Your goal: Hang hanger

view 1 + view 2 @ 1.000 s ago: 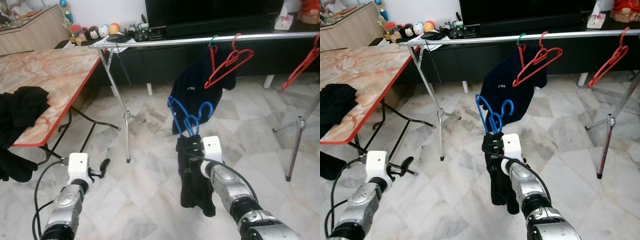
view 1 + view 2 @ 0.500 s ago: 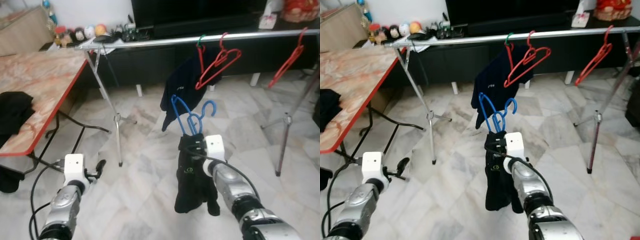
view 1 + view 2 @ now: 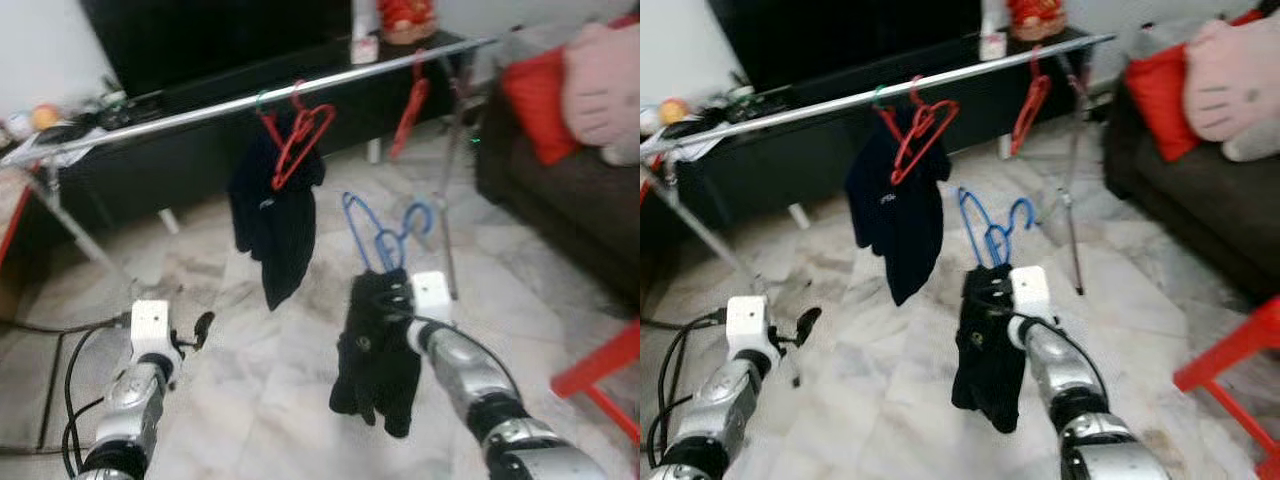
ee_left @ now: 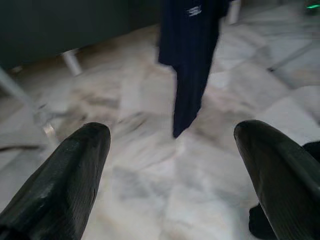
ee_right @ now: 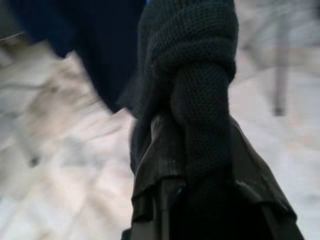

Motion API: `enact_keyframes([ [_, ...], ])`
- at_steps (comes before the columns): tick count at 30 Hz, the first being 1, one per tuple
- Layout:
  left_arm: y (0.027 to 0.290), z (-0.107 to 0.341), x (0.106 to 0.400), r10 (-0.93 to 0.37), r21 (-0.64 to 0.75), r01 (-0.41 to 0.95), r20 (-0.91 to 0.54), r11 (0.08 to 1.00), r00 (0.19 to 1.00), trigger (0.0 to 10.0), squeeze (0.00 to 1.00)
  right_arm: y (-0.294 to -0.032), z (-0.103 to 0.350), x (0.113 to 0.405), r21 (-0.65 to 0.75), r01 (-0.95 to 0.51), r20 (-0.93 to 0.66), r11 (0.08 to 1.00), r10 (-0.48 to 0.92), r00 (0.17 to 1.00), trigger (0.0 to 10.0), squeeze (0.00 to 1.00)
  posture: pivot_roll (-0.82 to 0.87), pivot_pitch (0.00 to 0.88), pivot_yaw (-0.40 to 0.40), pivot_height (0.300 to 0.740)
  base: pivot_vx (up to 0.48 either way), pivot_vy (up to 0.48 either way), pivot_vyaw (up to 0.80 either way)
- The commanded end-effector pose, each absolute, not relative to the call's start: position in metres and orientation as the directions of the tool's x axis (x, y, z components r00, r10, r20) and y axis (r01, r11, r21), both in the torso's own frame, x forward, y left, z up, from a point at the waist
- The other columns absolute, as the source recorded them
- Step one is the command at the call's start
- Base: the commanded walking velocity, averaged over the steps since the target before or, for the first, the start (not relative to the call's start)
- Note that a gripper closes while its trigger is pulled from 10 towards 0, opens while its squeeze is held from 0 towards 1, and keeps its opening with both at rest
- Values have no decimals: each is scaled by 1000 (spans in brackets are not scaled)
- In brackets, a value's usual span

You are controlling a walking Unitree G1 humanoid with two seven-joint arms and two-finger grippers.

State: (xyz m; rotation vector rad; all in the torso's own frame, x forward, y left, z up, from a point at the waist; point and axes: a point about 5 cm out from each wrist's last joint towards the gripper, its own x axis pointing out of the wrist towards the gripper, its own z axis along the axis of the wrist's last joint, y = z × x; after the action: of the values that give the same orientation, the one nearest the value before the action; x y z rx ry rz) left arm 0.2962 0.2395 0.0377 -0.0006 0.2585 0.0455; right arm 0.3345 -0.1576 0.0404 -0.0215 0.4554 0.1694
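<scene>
Marble floor takes up the lower part of the head views, and a silver rail slants across the upper part, from the left edge up toward the upper right. On the rail, near the upper middle of the frame, hang a red hanger and a dark navy garment just below it; a second red hanger hangs further right on the same rail.

The right tool sits at centre frame, below the rail and apart from it, pinching a bunched black garment that droops from it toward the floor. A blue hanger — its hook curling up — rises out of the top of that bundle, level with the navy garment's hem and just to its right. In the right wrist view the black knit cloth is pinched between the fingers, which show on either side of it.

The left tool is at lower left, high over the floor, its fingers spread wide with nothing between them (the left wrist view looks past them at the navy garment).

A dark sofa with a red cushion stands at the right edge, and a black TV cabinet lies behind the rail.
</scene>
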Motion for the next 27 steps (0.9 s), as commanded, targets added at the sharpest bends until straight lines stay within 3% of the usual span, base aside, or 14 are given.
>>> enact_keyframes([
  [1,248,29,277,112,10,-113,-251,994,961,10000,0,-146,59,344,-82,-373,-389,924,315,866,10000,0,-100,0,24,740,0,0,0],
  [2,248,29,277,112,10,-113,-251,994,961,10000,0,-146,59,344,-82,-373,-389,924,315,866,10000,0,-100,0,24,740,0,0,0],
  [4,244,23,259,137,19,-137,-242,990,961,10000,0,-150,68,344,-253,-594,-447,764,452,772,10000,0,-126,0,34,740,0,0,0],
  [6,237,26,265,86,39,-79,-246,996,965,10000,0,-161,77,345,-395,-715,-531,576,493,690,10000,0,-149,0,31,740,0,0,0],
  [8,235,26,266,78,38,-70,-247,997,966,10000,0,-163,79,345,-411,-730,-543,546,497,677,10000,0,-154,0,28,740,0,0,0],
  [10,229,27,273,51,21,-47,-259,999,965,10000,0,-174,93,343,-455,-823,-607,340,558,566,10000,0,-153,0,13,740,0,0,0],
  [14,225,25,270,40,9,-39,-281,999,959,10000,0,-178,111,349,-494,-830,-615,261,570,545,10000,0,-147,0,11,740,0,0,0],
  [20,213,22,266,-30,-30,22,-292,999,956,10000,0,-169,124,348,-475,-870,-637,132,631,443,10000,0,-135,0,9,740,0,0,0],
  [27,193,27,265,-203,-158,163,-285,974,937,10000,0,-144,146,360,-526,-833,-524,173,705,478,10000,0,-133,0,15,740,0,0,0],
])
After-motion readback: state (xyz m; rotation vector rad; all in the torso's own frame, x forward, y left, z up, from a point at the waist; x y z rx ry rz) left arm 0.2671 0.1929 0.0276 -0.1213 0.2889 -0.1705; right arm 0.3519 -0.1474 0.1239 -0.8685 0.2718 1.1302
